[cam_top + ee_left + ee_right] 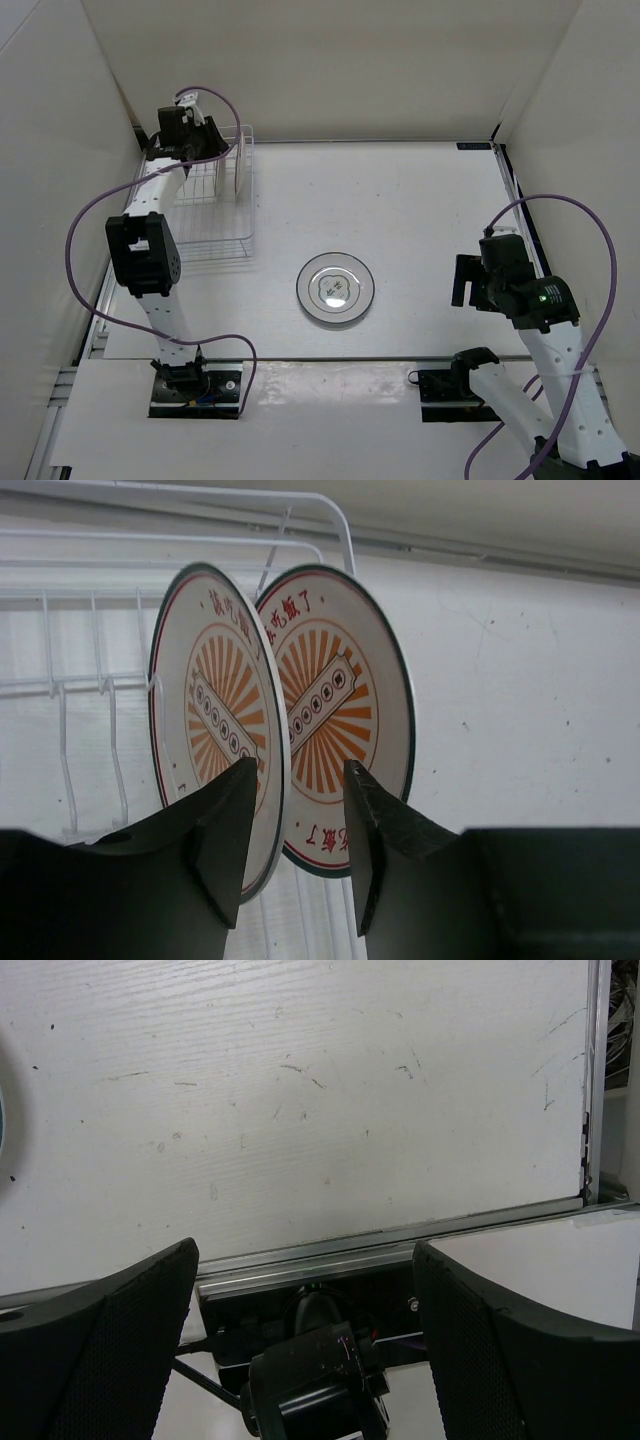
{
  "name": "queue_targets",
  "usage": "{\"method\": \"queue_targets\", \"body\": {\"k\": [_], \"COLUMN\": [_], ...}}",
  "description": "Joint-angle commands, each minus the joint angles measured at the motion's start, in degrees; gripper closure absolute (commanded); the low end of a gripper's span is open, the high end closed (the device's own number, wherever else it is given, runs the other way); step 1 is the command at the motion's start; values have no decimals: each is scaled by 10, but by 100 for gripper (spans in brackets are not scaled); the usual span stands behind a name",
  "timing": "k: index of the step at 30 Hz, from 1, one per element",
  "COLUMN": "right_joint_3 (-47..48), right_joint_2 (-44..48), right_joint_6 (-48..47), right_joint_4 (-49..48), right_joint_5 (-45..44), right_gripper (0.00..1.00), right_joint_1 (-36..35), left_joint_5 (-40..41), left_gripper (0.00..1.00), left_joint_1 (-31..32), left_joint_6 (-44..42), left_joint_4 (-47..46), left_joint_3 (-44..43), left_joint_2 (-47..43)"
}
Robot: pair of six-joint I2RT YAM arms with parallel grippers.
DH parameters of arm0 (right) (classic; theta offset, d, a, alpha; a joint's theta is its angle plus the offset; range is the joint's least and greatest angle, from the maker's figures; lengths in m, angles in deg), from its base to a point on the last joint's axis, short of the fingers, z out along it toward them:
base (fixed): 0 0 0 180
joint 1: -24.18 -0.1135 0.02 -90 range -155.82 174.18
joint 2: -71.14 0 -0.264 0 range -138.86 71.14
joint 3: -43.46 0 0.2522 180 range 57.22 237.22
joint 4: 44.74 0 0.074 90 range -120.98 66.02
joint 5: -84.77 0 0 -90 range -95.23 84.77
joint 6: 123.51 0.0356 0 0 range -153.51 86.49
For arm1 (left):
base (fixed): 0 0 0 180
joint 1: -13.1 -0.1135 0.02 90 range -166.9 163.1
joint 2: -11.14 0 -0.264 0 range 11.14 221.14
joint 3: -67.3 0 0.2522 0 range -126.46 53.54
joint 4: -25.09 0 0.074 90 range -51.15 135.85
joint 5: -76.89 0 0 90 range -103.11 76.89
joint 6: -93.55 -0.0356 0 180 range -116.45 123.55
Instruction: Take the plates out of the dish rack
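Two orange-brown patterned plates stand upright side by side in the white wire dish rack (215, 240), seen edge-on in the top view (241, 165). In the left wrist view the left plate (205, 680) and the right plate (340, 670) face me, with rack wires (60, 685) to their left. My left gripper (300, 765) is open right at them, and the left plate's near rim lies between its jaws. It also shows in the top view (212, 150). A white plate with a grey ring (336, 288) lies flat on the table. My right gripper (462, 280) is open and empty.
White walls enclose the table on the left, back and right. The rack sits in the far left corner. In the right wrist view my right gripper (305, 1250) hangs over the table's front metal edge (400, 1235) and its own arm base.
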Motion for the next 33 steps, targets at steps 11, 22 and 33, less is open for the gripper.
{"method": "queue_targets", "body": {"k": [11, 22, 33], "right_joint_3": [-1, -1, -1], "right_joint_2": [-10, -18, -15], "right_joint_6": [-1, -5, -2], "right_joint_4": [-13, -12, -15], "right_joint_5": [1, 6, 3], "right_gripper": [11, 11, 11], "right_joint_1": [-1, -1, -1], "left_joint_5": [-8, -3, -2], "left_gripper": [71, 99, 100], "left_joint_1": [12, 9, 9], "left_joint_6": [-57, -97, -115], "left_joint_4": [29, 46, 29], "left_joint_3": [1, -33, -22], "left_joint_2": [11, -50, -208]}}
